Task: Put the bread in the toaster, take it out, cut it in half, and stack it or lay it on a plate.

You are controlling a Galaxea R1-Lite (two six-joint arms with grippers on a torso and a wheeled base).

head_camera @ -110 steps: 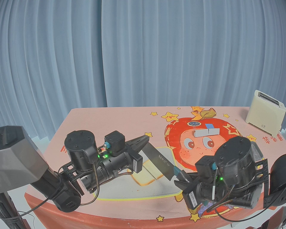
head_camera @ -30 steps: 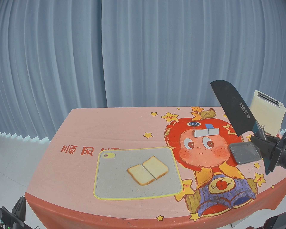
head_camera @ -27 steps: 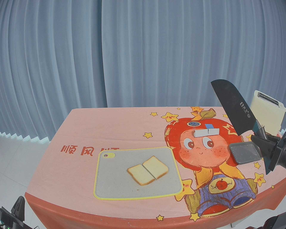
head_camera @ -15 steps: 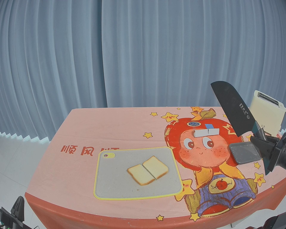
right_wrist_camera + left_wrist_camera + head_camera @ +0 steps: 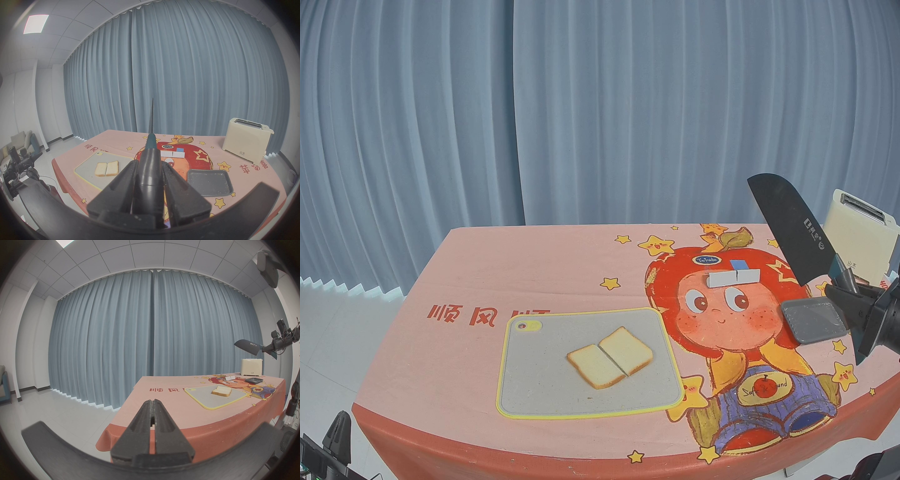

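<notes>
Bread (image 5: 610, 357): cut in two, halves side by side on cutting board (image 5: 531, 381). Remaining, by judgement: transfer to dark tray (image 5: 812, 320). Right gripper (image 5: 150, 167) clamped on raised knife (image 5: 794, 228); left gripper (image 5: 153, 419) closed, empty

Staged lab-like test room, floor-to-ceiling blue curtain (image 5: 150, 327), tiled office ceiling (image 5: 150, 254), table (image 5: 550, 269) under cartoon cloth, pale floor (image 5: 47, 415)
</notes>
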